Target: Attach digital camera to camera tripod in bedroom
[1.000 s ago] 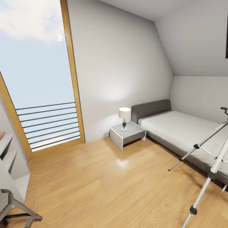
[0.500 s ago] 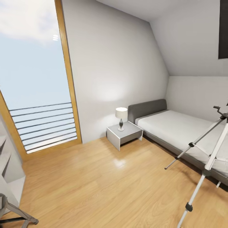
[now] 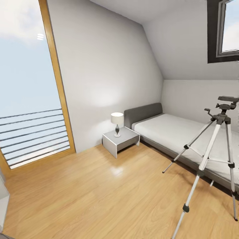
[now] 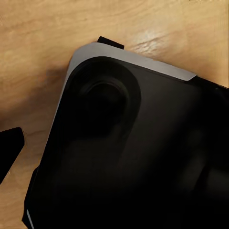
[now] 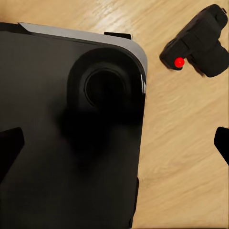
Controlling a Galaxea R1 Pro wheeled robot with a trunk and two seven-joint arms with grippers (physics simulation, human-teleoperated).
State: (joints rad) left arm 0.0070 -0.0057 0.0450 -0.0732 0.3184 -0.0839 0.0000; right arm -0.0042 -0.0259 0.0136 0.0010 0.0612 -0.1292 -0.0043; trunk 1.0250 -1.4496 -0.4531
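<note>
The camera tripod [image 3: 212,156] stands on the light wood floor [image 3: 99,196] beside the bed [image 3: 186,139], its black head bare. The digital camera [image 5: 198,43], red dot on top, lies on the floor near the robot's black base [image 5: 71,129]. The right jaws stand wide with nothing between them; I cannot tell how the left jaws stand. No writing is legible anywhere.

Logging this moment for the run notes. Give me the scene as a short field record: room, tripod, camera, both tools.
room: bedroom with wood floor, bed, nightstand with lamp, tall window
camera tripod: standing upright beside the bed, head bare
digital camera: lying on the floor beside the robot's dark base, not gripped
left tool: spread fingertip visible, nothing between
right tool: fingertips spread apart, empty
</note>
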